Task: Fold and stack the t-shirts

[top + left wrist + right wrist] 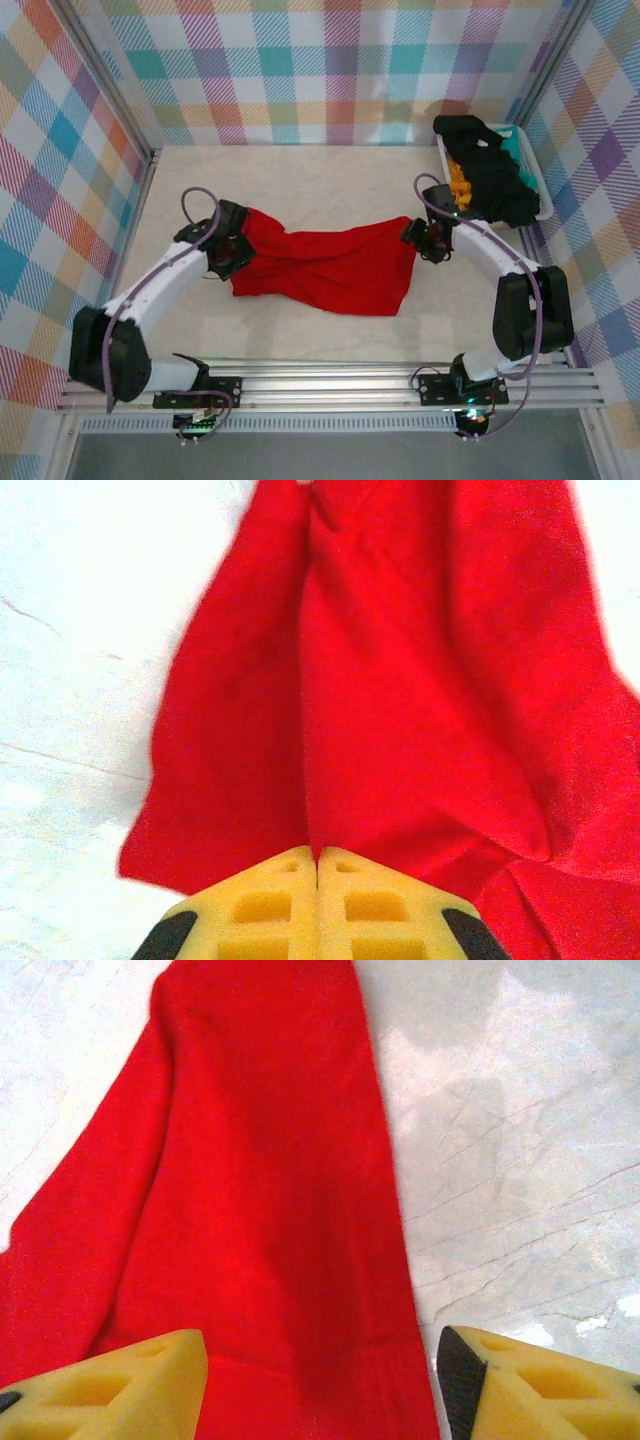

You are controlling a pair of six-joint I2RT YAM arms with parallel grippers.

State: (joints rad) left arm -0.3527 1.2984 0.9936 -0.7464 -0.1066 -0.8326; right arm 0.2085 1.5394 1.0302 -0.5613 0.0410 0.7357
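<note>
A bright red t-shirt (325, 265) lies crumpled across the middle of the table. At its left end my left gripper (238, 248) is shut on a pinched fold of the red t-shirt (400, 680), the yellow pads (265, 905) pressed together with cloth between them. Over the shirt's right end my right gripper (420, 238) stands open, its pads (150, 1380) spread to either side of a strip of red t-shirt (270, 1210). Black and orange-yellow t-shirts (490, 170) are heaped in the basket at the back right.
The white-and-teal basket (536, 185) stands against the right wall. Checked walls close in the pale table (300, 180) on three sides. A metal rail (330, 385) runs along the near edge.
</note>
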